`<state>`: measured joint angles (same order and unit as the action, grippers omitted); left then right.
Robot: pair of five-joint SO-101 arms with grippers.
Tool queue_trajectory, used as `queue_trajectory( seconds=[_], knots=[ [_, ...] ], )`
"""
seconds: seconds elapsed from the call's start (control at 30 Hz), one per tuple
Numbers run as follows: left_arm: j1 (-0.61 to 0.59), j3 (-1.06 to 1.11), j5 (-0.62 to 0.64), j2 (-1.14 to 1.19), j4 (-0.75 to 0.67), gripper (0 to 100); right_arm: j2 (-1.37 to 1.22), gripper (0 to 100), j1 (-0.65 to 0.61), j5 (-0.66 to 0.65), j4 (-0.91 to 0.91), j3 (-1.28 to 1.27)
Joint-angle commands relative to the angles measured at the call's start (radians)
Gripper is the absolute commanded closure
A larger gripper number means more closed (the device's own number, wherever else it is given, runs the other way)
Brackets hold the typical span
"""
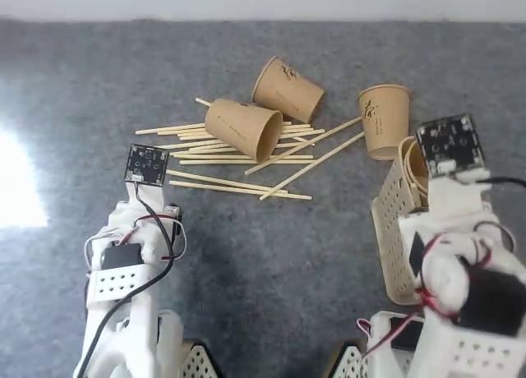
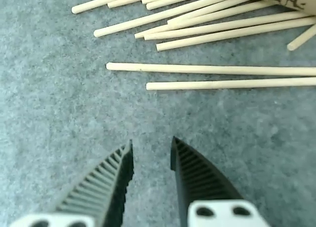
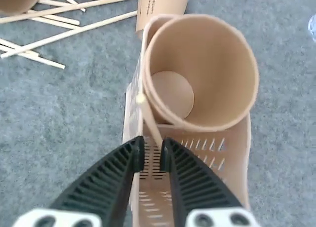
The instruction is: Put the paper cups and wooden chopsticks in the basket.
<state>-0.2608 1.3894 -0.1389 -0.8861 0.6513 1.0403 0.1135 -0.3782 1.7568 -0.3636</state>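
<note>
My right gripper [image 3: 152,143] is shut on a wooden chopstick [image 3: 148,121], right over the beige slotted basket [image 3: 232,148]. A paper cup [image 3: 197,74] lies inside the basket with its mouth facing the camera. My left gripper [image 2: 151,144] is open just above the grey carpet, a short way from two parallel chopsticks [image 2: 222,69]. In the high view two paper cups [image 1: 245,127] [image 1: 288,89] lie on their sides over a scatter of several chopsticks [image 1: 238,158]. A third cup [image 1: 384,119] is beside the basket [image 1: 393,230].
Grey carpet covers the whole surface. Open carpet lies between the two arms and to the left of the chopstick pile. A pale wall edge runs along the far side.
</note>
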Motion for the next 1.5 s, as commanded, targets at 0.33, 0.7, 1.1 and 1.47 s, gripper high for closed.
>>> queue_trajectory(
  seconds=[0.33, 0.7, 1.1, 1.47],
  knots=[
    [0.000, 0.016, -0.005, -0.014, -0.066, 88, 0.025, 93.0, -0.120, 0.028, 0.048, 0.014],
    [-0.005, 0.018, -0.005, -0.014, -0.064, 88, 0.024, 93.0, -0.128, 0.020, 0.045, -0.052],
    [-0.002, 0.018, -0.005, -0.014, -0.068, 88, 0.033, 93.0, 0.004, -0.087, 0.036, -0.117],
    [-0.002, 0.018, -0.005, -0.014, -0.069, 88, 0.033, 93.0, 0.008, -0.086, 0.045, 0.092]
  ],
)
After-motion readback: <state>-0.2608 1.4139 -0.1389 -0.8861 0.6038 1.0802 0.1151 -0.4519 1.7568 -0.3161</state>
